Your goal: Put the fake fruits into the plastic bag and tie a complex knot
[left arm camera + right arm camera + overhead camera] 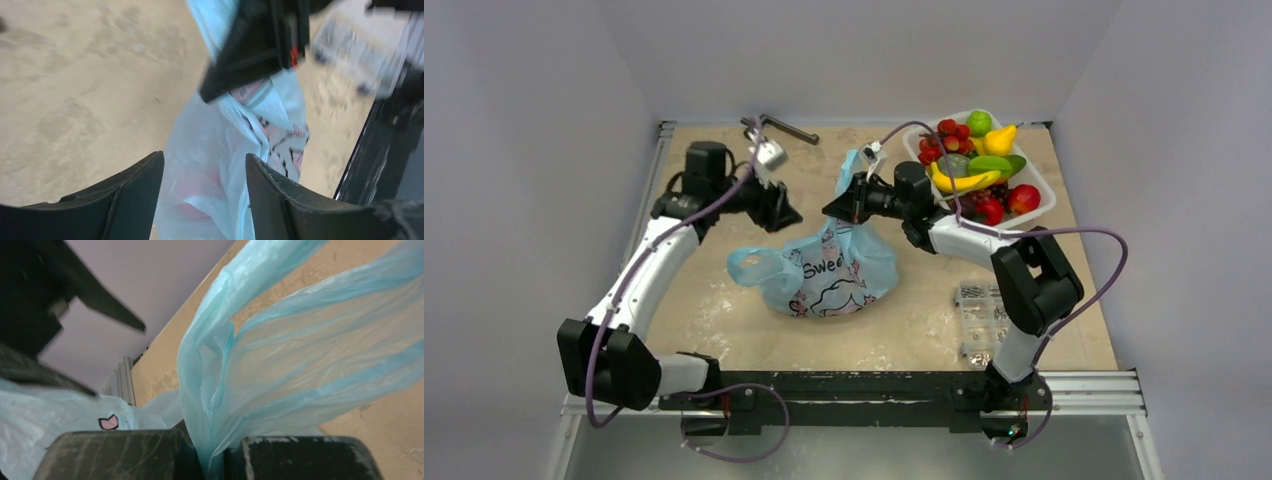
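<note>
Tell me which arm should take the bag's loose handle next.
Left. The left gripper is open and faces the bag, on the side where the loose handle lies. The right gripper is shut on the other handle, holding it up.

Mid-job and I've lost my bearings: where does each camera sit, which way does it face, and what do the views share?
Top external: above and behind the bases, looking down on the table; the left arm, right arm, bag and fruits show.
Left wrist: on the left hand, looking past its open fingers at the bag and the right hand.
Right wrist: on the right hand, looking along its fingers, shut on a bag handle.
Shared: all three show the bag; both wrist views show the right hand.
</note>
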Controlling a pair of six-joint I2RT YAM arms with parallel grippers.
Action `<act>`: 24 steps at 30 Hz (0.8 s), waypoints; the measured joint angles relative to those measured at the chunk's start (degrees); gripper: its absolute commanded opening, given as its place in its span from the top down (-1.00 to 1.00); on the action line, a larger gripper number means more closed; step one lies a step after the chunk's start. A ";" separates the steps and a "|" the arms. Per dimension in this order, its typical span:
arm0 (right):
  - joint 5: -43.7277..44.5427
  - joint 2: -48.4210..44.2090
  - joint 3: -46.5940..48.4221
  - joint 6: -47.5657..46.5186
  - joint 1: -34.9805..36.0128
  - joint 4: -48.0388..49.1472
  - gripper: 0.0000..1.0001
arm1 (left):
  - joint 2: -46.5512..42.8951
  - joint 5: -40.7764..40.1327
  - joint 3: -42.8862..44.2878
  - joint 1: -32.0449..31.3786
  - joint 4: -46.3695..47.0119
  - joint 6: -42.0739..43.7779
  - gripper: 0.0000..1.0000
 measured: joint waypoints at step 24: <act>-5.66 -4.35 -0.35 -21.92 5.51 0.63 0.85 | 13.00 13.49 7.32 1.86 32.48 -54.27 -0.45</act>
